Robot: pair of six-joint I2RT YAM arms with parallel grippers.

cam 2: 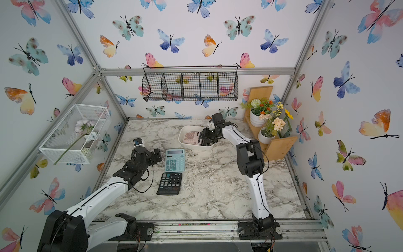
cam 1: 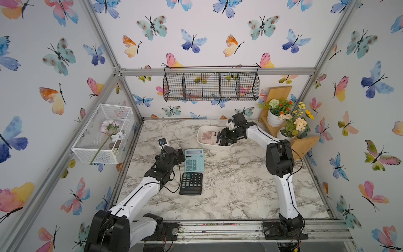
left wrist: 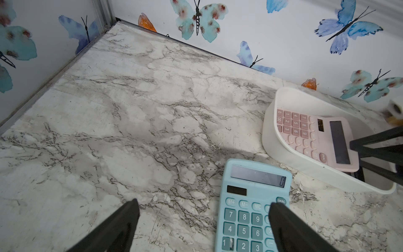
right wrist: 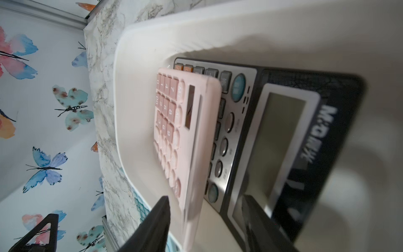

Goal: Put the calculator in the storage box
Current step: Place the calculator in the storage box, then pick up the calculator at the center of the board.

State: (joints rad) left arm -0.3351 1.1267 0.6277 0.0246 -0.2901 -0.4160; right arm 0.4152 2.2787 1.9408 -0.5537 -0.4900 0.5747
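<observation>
Okay, in both top views pink calculator [cam 1: 207,136] lies in storage box [cam 1: 214,146], right gripper [cam 1: 224,140] at its display end. Left wrist: left gripper [left wrist: 202,203] spread, empty, straddling blue calculator [left wrist: 250,207] edge, long axis pointing away. Right wrist: jaws parted, pink calculator loose between.

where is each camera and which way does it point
Both top views: high at the front, looking down at the table toward the back wall; both arms show.
Left wrist: low over the table, facing the blue calculator and storage box; the open left gripper shows.
Right wrist: at the box's rim, facing the pink calculator over a black calculator; the open right gripper shows.
Shared: both wrist views see the box and pink calculator.
</observation>
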